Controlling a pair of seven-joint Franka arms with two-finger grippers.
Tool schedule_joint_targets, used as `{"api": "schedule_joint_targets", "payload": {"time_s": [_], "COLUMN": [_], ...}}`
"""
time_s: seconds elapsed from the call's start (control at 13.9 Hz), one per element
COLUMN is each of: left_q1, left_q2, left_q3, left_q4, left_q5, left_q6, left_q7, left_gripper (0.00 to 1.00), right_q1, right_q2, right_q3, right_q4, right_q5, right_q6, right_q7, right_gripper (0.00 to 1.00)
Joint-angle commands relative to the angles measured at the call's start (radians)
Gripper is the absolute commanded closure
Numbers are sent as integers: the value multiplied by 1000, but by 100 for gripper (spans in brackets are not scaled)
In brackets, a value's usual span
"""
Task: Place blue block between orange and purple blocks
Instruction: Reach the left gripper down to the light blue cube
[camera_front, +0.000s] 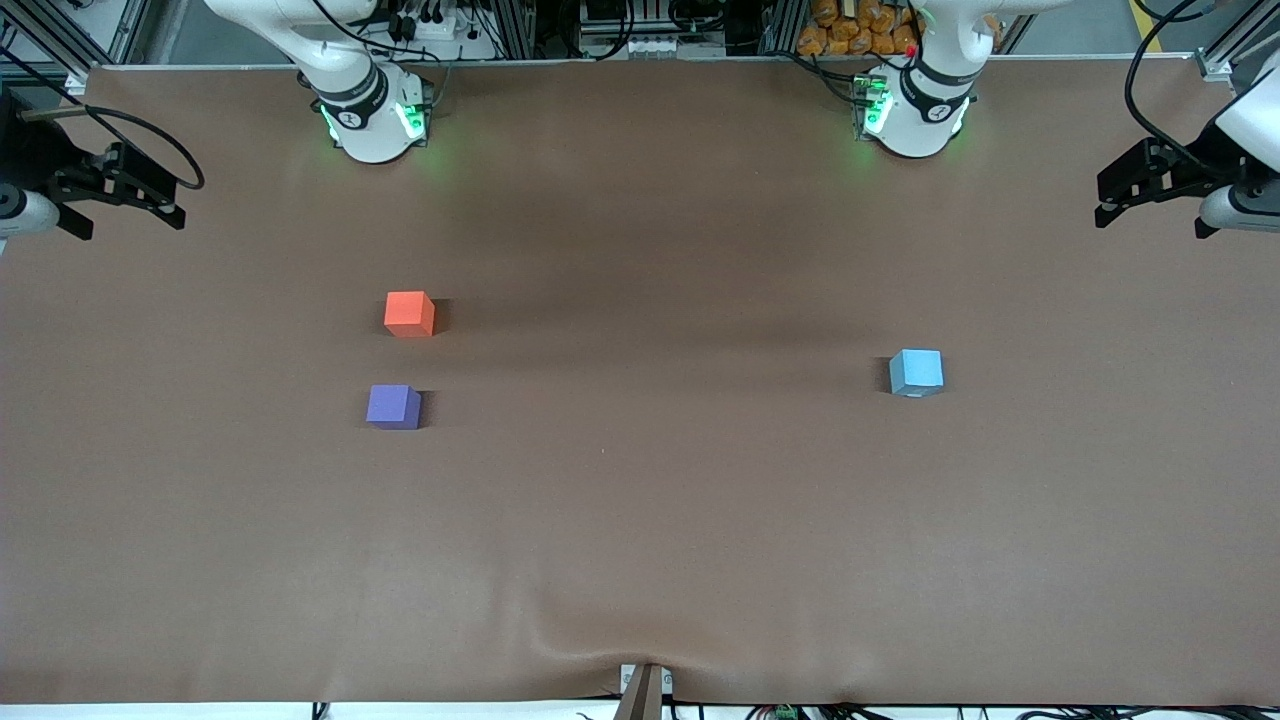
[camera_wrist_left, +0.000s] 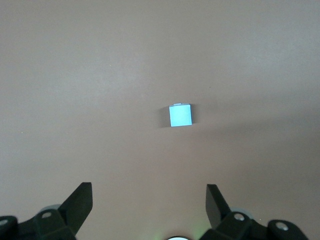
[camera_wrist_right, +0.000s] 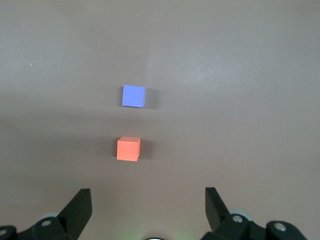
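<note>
While both arms wait, we see the blue block (camera_front: 916, 372) alone on the table (camera_front: 640, 520) toward the left arm's end, well apart from the orange block (camera_front: 409, 313) and the purple block (camera_front: 393, 407), which sits nearer the camera. The left gripper (camera_wrist_left: 149, 200) and right gripper (camera_wrist_right: 148, 200), seemingly high above the table's ends, hold their fingers wide apart and empty.

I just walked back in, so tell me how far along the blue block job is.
Nothing is done yet. The blue block sits alone toward the left arm's end of the table, apart from the orange block and purple block. Nothing is in hand: the left pincer and right pincer are open, empty. Picking, carrying and placing all remain.
</note>
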Motion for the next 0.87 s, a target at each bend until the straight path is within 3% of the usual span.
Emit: {"api": "schedule_joint_targets", "payload": {"time_s": [0.0,0.29,0.58,0.79], "left_q1": [-6,-9,-19,-25], "left_q2": [11,98,224,288], "left_q3": [-4,-6,-7,-12], "left_q4": [35,98,95,54], "left_q5": [9,18,2,-1], "left_q6": [-37,-103,-98,-61], "left_q7": [-3,-9,-191,-193], "left_gripper": [0,0,0,0], "right_q1": [-5,-8,-13,-14], "right_q2": [-13,-12,-12,-7], "right_q3": [5,5,2,2], "right_q4": [-14,-14,-15,-15], "right_q5": [14,19,17,17], "right_q6": [5,0,-2,-2], "right_q7": [12,12,11,8], "right_gripper": [0,0,0,0]}}
